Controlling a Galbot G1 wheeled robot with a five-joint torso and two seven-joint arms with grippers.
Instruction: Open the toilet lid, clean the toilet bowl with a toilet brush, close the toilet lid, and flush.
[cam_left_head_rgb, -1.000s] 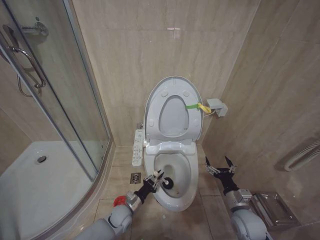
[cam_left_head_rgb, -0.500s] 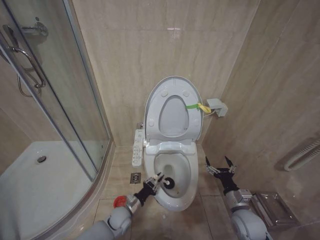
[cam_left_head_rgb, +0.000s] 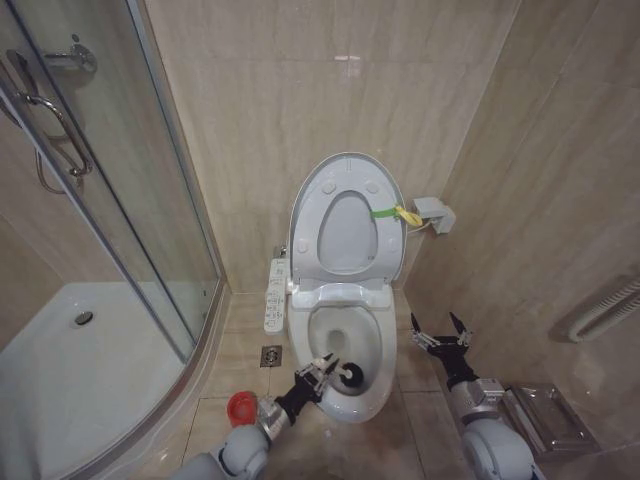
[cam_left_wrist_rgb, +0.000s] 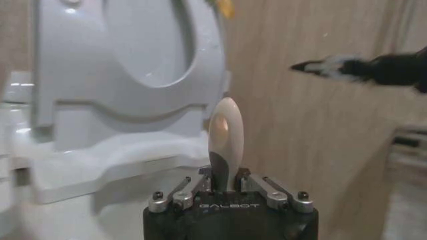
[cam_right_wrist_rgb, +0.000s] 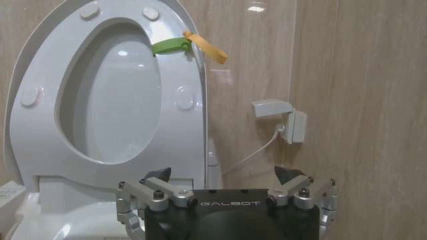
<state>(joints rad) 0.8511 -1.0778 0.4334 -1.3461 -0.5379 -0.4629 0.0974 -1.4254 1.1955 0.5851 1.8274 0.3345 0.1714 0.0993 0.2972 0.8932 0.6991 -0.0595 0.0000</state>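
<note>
Over the near rim of the elongated white ceramic toilet bowl (cam_left_head_rgb: 345, 400), left gripper (cam_left_head_rgb: 322, 371) clamps the black-headed, pale-handled toilet brush (cam_left_head_rgb: 349, 374). Glossy white oval lid (cam_left_head_rgb: 345, 225) stands upright. Right gripper (cam_left_head_rgb: 441, 334) hangs beside the bowl, fingers apart.

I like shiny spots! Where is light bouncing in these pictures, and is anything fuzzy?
Head view: glare patch on the beige tile wall above the raised glossy white toilet lid. Right wrist view: a bright spot high on that wall. Left wrist view: the far right gripper looks smeared.
</note>
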